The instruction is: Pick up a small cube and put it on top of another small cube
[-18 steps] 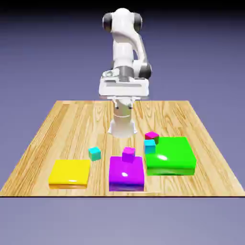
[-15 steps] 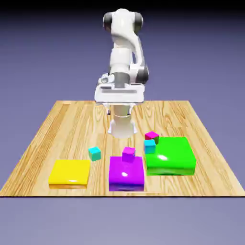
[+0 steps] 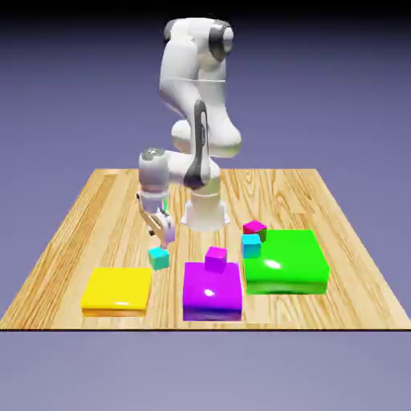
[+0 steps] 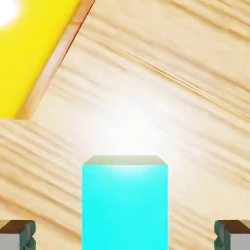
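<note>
A small cyan cube point(image 3: 158, 258) rests on the wood just above the yellow pad's far right corner. My gripper point(image 3: 163, 235) hangs right above it, tilted, fingers spread wide. In the hand view that cube point(image 4: 125, 202) fills the lower middle, with my gripper point(image 4: 125, 234) open around it; one grey fingertip point(image 4: 17, 234) shows at each bottom corner, well clear of its sides. Another small cyan cube point(image 3: 252, 245) stands on the green pad's left edge.
Three flat pads line the table's near edge: yellow point(image 3: 117, 290), purple point(image 3: 212, 290) and green point(image 3: 286, 261). One magenta cube point(image 3: 215, 259) sits on the purple pad and another point(image 3: 254, 229) stands behind the far cyan cube. The robot's base point(image 3: 205, 210) rises behind.
The arm has swung down and toward the exterior view's left, bringing the hand from high above the table's middle to just over the left cyan cube. No cube has moved.
</note>
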Available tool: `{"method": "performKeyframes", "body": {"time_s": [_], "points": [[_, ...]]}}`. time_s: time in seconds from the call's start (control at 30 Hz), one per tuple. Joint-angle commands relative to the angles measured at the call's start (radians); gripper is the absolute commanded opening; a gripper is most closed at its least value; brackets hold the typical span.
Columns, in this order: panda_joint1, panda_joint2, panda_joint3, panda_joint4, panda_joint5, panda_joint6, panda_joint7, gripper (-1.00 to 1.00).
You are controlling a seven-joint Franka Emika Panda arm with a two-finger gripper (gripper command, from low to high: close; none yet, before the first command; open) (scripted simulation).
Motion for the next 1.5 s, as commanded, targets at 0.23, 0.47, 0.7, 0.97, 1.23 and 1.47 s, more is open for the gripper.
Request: {"method": "performKeyframes", "body": {"time_s": [0.23,0.47,0.7,0.97,1.23,1.47], "points": [[0.002,0.247,-0.014,0.043,-0.044,0.204,0.033,-1.0],[0.0,0.029,-0.002,0.005,-0.005,0.024,0.004,-1.0],[0.066,-0.16,0.071,0.02,0.059,-0.176,-0.006,-1.0],[0.332,-0.364,0.331,0.175,0.22,-0.524,0.03,-1.0],[0.448,-0.361,0.475,0.216,0.279,-0.559,0.064,-1.0],[0.445,-0.333,0.482,0.207,0.274,-0.522,0.069,1.0]]}}
